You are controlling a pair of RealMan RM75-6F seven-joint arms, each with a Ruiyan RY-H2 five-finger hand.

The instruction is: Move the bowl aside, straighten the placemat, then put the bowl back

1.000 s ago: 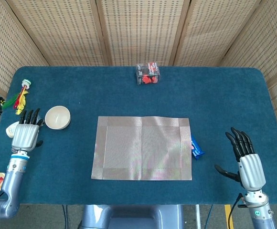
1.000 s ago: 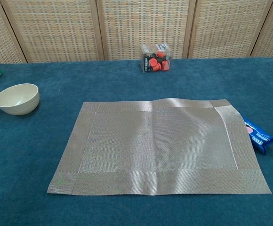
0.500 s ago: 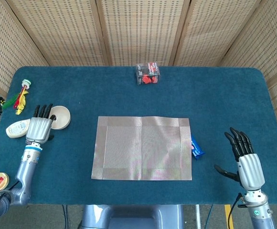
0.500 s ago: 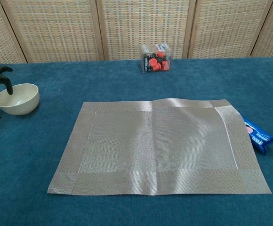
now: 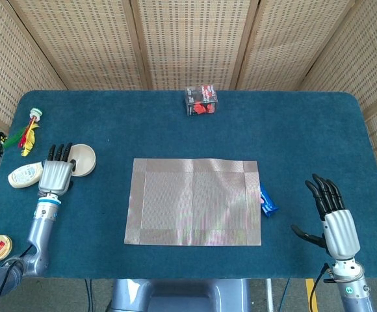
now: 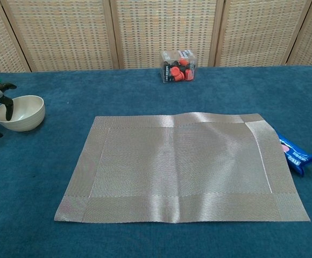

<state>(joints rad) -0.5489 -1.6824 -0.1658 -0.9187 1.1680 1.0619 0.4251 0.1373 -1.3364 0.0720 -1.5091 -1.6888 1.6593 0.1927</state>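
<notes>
Nearest me, my right hand (image 5: pixel 335 221) is held up in the air at the near right corner of the table, fingers spread, nothing in it, well apart from everything. It has no part in this step, so I leave it parked.

Just ahead lies the rectangular silver-grey woven placemat (image 5: pixel 194 201), flat and squared to the table edge as far as I can judge, with a slight ripple along its far border in the chest view. A blue snack wrapper (image 5: pixel 268 201) pokes out from its right edge; I cannot tell whether it is tucked under.

Now the business end, far left. My left hand (image 5: pixel 56 171) is at the small cream ceramic bowl (image 5: pixel 83 159), which sits upright on the dark blue cloth-covered table (image 5: pixel 305 130), well left of the mat. In the chest view my fingertips (image 6: pixel 7 102) hook over the near rim, thumb on the outside. It looks like a pinch on the wall, but whether it is firm I cannot tell.

Judging by this, the mat is done and the bowl goes back. To do it well:
- seat the rim deep between thumb and fingers before lifting
- lift straight up, keeping it level
- carry it right, clear of the mat edge so the weave does not drag
- set it down mid-mat, then let go.

At the back edge, a clear plastic box of red and black bits (image 5: pixel 201 101) stands out of my path.
</notes>
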